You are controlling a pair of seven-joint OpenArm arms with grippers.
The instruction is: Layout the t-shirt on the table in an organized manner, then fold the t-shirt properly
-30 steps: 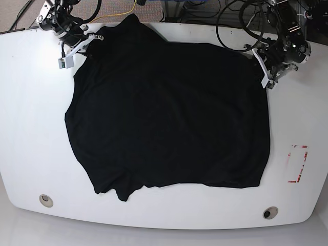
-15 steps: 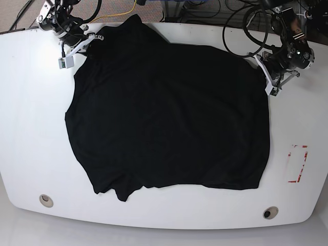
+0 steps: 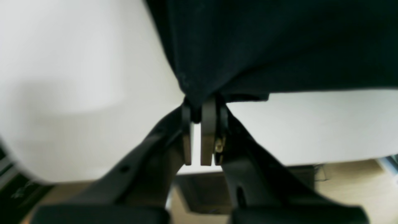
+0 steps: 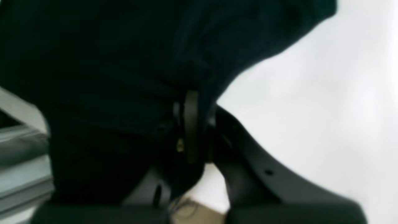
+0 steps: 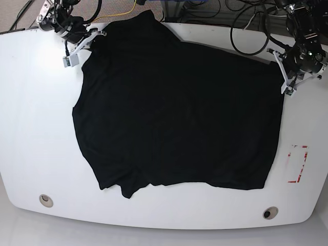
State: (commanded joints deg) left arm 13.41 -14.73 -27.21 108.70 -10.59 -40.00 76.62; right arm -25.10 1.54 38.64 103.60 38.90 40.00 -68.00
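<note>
T-shirt [image 5: 179, 113] (plain black, no print) pinched in left gripper [image 3: 199, 109] and right gripper [image 4: 191, 102].

t-shirt [image 5: 179, 107] spread across table [image 5: 36, 138] centre; tape marks [image 5: 298, 163] right of it, apart

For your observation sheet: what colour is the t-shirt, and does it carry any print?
The t-shirt is plain black with no visible print, shown best in the base view.

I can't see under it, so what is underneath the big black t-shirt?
The white table shows all around the t-shirt, so the shirt lies on it. The left claw and right claw each pinch a corner. Anything else beneath stays hidden.
</note>
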